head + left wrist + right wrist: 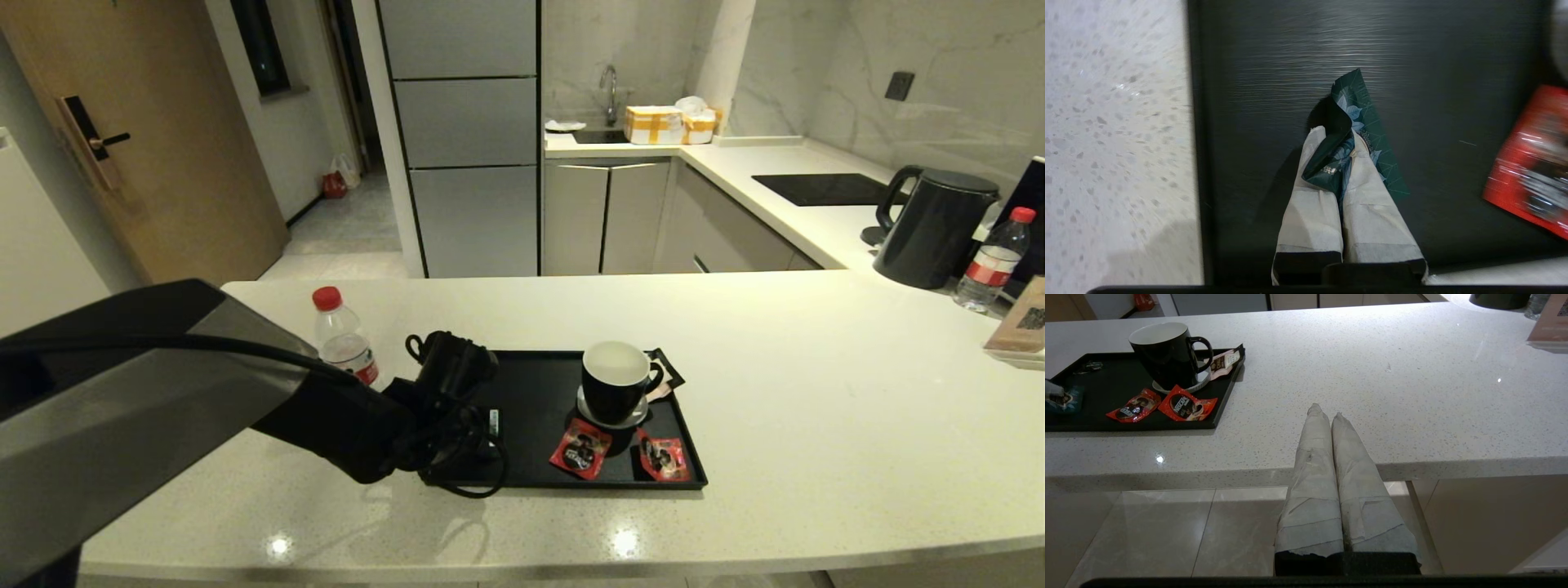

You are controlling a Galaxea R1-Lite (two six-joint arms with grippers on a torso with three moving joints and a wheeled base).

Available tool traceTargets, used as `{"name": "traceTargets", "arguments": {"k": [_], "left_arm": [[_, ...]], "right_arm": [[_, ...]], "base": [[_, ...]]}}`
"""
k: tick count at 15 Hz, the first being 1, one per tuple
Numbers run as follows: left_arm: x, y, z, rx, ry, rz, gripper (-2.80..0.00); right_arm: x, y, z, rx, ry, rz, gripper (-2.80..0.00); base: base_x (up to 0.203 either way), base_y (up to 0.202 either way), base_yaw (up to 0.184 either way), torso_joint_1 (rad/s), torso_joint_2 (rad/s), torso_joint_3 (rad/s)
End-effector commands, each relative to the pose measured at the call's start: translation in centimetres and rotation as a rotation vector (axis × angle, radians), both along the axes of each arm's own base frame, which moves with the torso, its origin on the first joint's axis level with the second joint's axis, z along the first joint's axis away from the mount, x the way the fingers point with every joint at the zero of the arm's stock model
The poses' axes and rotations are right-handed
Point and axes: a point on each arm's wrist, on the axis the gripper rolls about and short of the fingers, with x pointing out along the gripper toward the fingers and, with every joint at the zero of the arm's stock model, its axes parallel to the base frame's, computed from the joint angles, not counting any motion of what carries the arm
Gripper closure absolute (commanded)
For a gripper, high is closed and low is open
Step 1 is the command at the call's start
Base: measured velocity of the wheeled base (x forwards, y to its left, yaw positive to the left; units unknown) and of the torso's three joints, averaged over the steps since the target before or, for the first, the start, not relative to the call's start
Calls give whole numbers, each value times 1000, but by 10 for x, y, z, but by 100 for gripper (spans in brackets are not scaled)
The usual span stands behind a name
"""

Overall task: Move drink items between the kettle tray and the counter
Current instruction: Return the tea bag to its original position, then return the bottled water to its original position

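Sachet point(1372, 134) crumpled in left hand point(1337, 139)

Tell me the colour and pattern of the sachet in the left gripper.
Dark teal sachet with pale blue leaves and thin lines, seen best in the left wrist view.

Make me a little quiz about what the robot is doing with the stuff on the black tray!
1. True or false: the left gripper is shut on the teal sachet above the kettle tray.
2. Where does the water bottle stand? A) on the tray B) on the counter beside the tray C) inside the black mug
3. Fill in: the two red sachets lie on the ____.

Key
1. True. The sachet is pinched between the fingers, its corner bent.
2. B. It stands upright by the tray's left end.
3. Tray, in front of the mug. The right gripper hangs idle at the counter's front edge, fingers together.
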Motion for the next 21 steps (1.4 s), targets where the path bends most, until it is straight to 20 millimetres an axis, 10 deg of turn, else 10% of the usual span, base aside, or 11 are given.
{"name": "traceTargets", "arguments": {"k": [1,2,10,17,19,21], "left_arm": [[4,-2,-15,17,26,7,0],[5,-2,-17,23,27,11,-280],[-12,10,18,-43,-27,67,-280],[-100,73,67,-80,-93,155,-280],[-112,95,63,-60,-87,223,0],[-114,107,57,-39,-66,268,0]], "right_arm": [[0,0,0,-1,1,0,0],[0,0,0,-1,1,0,0],[0,0,0,-1,1,0,0],[0,0,0,-1,1,0,0],[0,0,0,-1,1,0,0],[0,0,0,-1,1,0,0]], "base": [[0,0,0,0,0,0],[0,0,0,0,0,0],[0,0,0,0,0,0],[0,0,0,0,0,0],[0,0,0,0,0,0],[0,0,0,0,0,0]]}}
